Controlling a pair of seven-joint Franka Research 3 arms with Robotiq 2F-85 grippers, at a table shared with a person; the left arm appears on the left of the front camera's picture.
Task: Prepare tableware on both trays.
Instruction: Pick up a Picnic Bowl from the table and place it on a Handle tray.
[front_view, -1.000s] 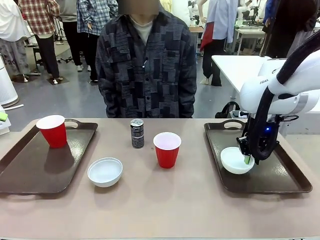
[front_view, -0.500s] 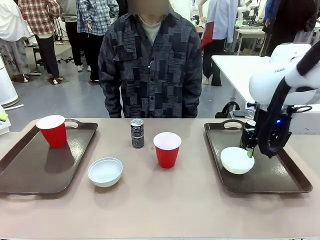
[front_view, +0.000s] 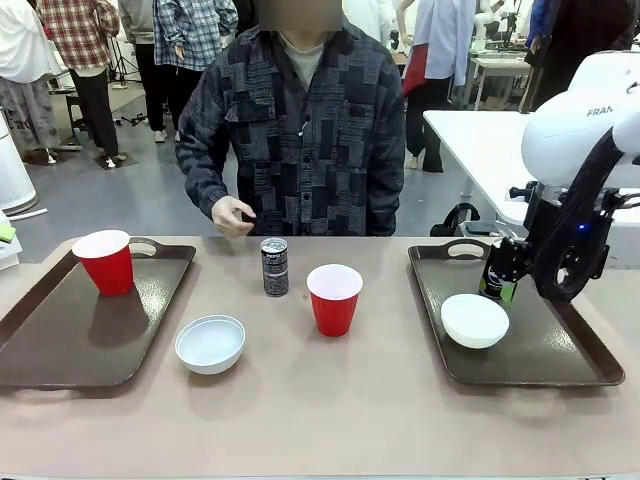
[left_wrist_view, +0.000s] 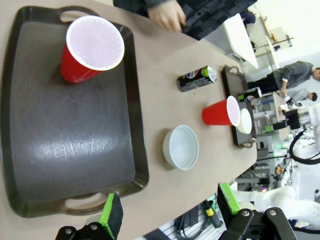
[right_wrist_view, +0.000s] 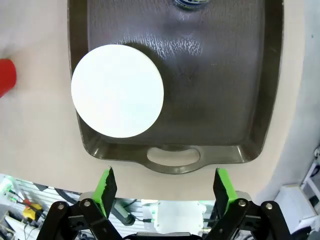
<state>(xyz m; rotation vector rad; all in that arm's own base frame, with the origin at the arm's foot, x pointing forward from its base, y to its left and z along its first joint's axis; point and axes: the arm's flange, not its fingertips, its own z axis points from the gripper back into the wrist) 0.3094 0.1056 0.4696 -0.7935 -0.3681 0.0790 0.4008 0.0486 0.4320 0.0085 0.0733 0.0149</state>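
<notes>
Brown plastic tray (right_wrist_view: 225, 100), right: round white bowl (right_wrist_view: 117, 91), slim dark Pepsi can (right_wrist_view: 190, 3) behind it. Right wrist view: right gripper (right_wrist_view: 164, 175) fingers spread, empty. Left wrist view: left gripper (left_wrist_view: 170, 197) fingers spread; red plastic cup (left_wrist_view: 90, 47) on left tray (left_wrist_view: 50, 150).

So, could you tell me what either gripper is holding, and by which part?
Nothing: the left gripper and right gripper are open, the bowl lying free.

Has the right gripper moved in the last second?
Yes: the right gripper rose rightward off the white bowl, unmoved on the right tray.
</notes>
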